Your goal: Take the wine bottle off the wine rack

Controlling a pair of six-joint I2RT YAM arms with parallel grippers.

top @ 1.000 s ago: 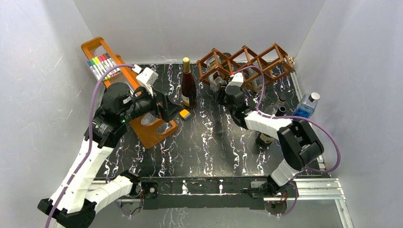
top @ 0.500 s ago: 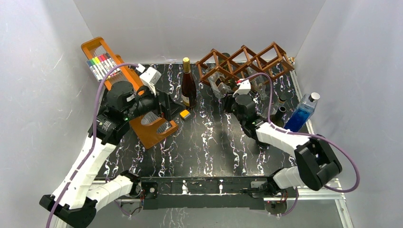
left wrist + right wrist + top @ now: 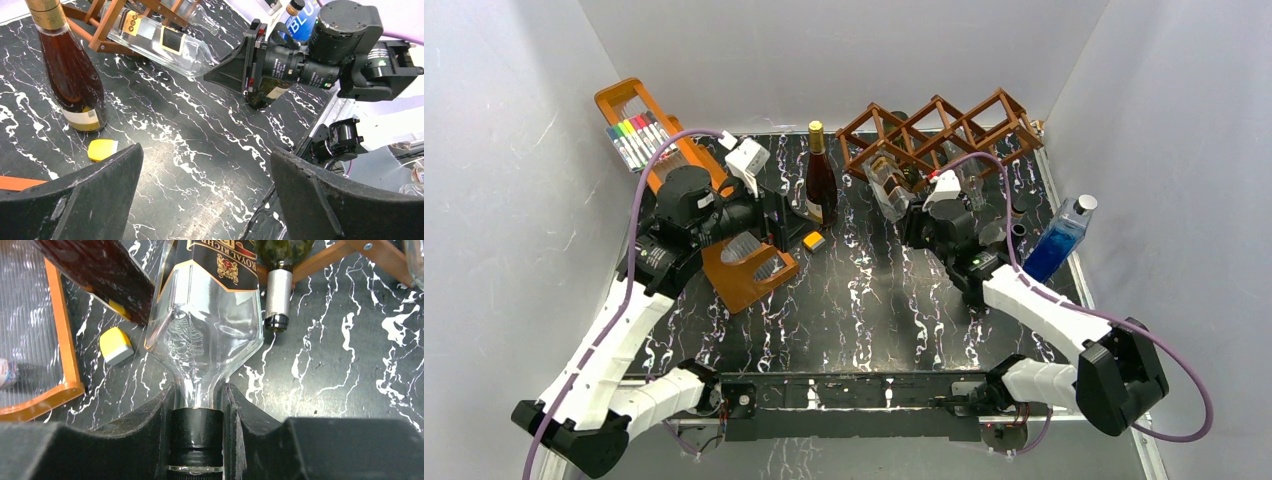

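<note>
The clear glass wine bottle is gripped at its neck by the closed right end effector, its base lying inside a cell at the left end of the wine rack. Extraction is judged to be in hand: a straight pull along the bottle's axis is called for until the frame is cleared. The left end effector is held wide open, empty.

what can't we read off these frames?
- Label of the clear bottle: right wrist view, cut off by the top edge.
- How deep its base sits in the wine rack: top view, small, slats cross it.
- Label of the blue bottle: left wrist view, right arm covers most.
- The green bottle: left wrist view, right claw hides all but some label.
</note>
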